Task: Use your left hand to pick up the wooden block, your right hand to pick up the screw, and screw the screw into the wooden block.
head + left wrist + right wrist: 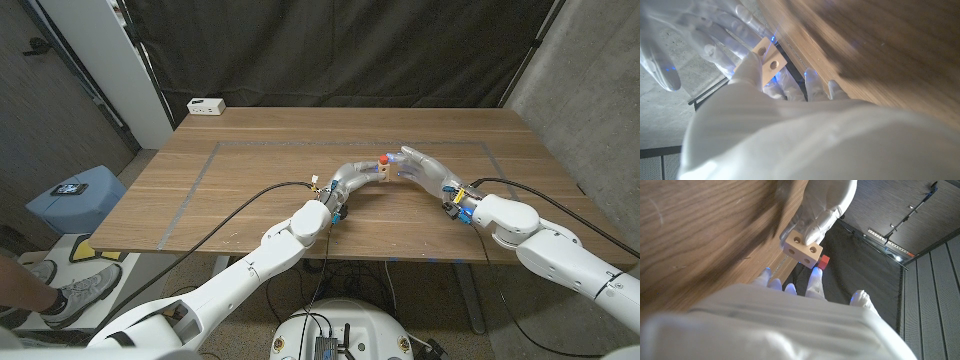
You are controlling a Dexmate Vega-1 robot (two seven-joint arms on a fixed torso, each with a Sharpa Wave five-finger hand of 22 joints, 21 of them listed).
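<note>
Your left hand (352, 178) grips the wooden block (382, 172) over the tabletop (250, 180), your right hand (425, 166) hovers open beside the red-headed screw (824, 261) against it, white power strip (206, 105) way off at the far corner.

You are working in a robot test lab, not a home. A black curtain (350, 50) is hanging behind the wooden table (250, 180) at 12 o'clock, and a bare concrete wall (590, 70) is rising at 2 o'clock. A white power strip (206, 105) is sitting on the table at 11 o'clock, and black cables (225, 215) are trailing across the tabletop.
</note>
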